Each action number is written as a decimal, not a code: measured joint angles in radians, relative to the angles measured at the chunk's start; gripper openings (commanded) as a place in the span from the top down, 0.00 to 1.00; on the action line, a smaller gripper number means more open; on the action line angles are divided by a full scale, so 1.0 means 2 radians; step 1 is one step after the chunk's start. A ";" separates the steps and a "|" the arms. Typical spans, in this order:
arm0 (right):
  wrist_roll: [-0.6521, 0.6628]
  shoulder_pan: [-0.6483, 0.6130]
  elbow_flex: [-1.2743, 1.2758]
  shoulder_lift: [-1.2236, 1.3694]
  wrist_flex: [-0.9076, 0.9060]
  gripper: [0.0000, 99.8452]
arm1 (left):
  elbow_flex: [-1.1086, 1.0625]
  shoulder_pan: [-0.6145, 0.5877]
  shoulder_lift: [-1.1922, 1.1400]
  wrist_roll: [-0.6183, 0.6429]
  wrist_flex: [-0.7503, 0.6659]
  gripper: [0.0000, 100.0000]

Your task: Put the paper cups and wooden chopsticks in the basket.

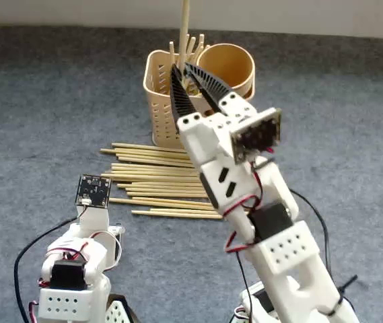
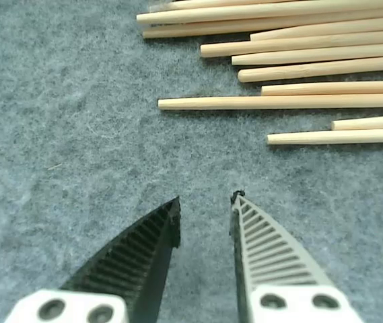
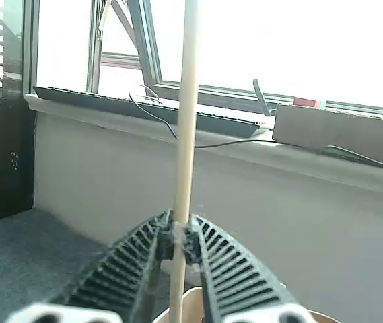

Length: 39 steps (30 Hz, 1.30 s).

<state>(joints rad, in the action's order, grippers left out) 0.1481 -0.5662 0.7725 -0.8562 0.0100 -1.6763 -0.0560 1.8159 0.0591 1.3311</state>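
The right hand (image 1: 180, 68), clenched on one upright chopstick (image 1: 184, 27) over the basket (image 1: 156, 101), is at the drop-in step and likely needs only to lower and let go, while the left hand (image 2: 204, 200) hangs released by the loose chopsticks (image 1: 157, 182) on the surface (image 1: 43, 101).

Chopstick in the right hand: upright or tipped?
Upright. The chopstick stands vertical, pinched in the shut right hand, over the basket.

I am counting one basket (image 1: 159, 101) and one paper cup (image 1: 244, 75). I am holding one chopstick (image 3: 190, 101); roughly a dozen chopsticks (image 1: 157, 178) are lying loose.
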 measured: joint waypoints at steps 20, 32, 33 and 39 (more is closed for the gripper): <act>0.000 0.061 -0.068 0.188 0.068 0.99 | 0.000 0.000 0.000 0.000 0.000 0.86; 0.000 0.061 -0.068 0.189 0.056 0.89 | 0.000 0.000 0.000 0.000 0.000 0.86; 0.000 0.061 -0.068 0.189 0.053 0.89 | 0.000 0.000 0.000 0.000 0.000 0.86; 0.000 0.061 -0.068 0.189 0.051 0.89 | 0.000 0.000 0.000 0.000 0.000 0.86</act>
<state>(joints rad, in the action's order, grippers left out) 0.1481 -0.4434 0.6375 -0.4787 0.1112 -1.6763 -0.0560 1.8159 0.0591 1.3311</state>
